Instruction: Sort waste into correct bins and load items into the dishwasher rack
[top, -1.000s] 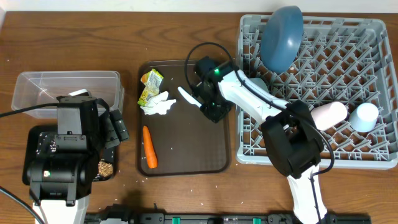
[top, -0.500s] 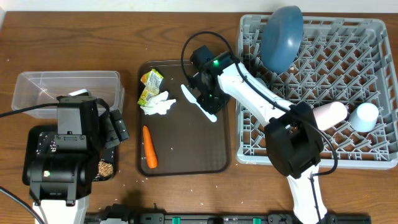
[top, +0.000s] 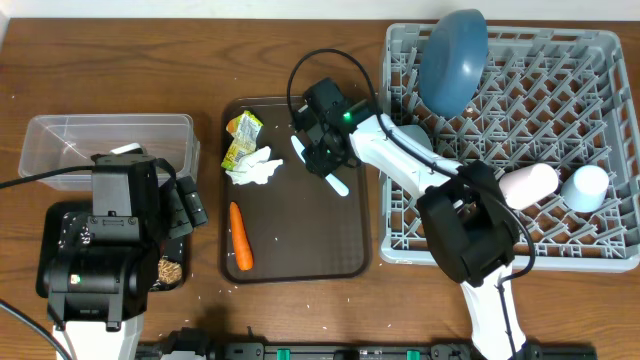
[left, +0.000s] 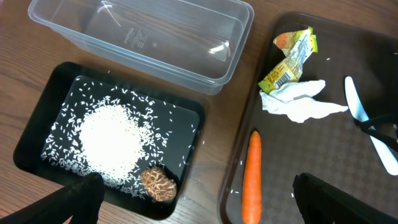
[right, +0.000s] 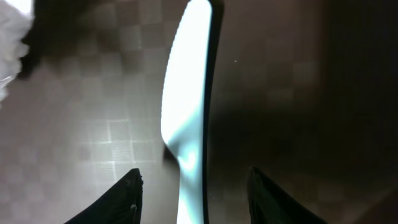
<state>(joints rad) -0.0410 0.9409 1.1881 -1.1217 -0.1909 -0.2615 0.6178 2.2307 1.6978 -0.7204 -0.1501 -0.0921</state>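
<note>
Right gripper (right: 196, 186) released above light blue utensil (right: 186, 93); item not loaded.
Within the last second its jaws went from clenched to parted, and they straddled the utensil without touching it. The utensil lay flat on the brown serving tray (top: 300, 240), near the tissue (top: 255, 168), outside the dishwasher rack (top: 600, 60). Judged: a fresh grasp was required. Left gripper (left: 205, 193) hung wide open.

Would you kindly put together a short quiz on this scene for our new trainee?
1. True or false: the carrot lies on the brown serving tray.
2. What lies between the right gripper's open jaws? A) a sponge B) the light blue utensil C) a bottle
3. How many cups are in the dishwasher rack?
Key: 1 true; 2 B; 3 two, the pink cup and the light blue cup.
</note>
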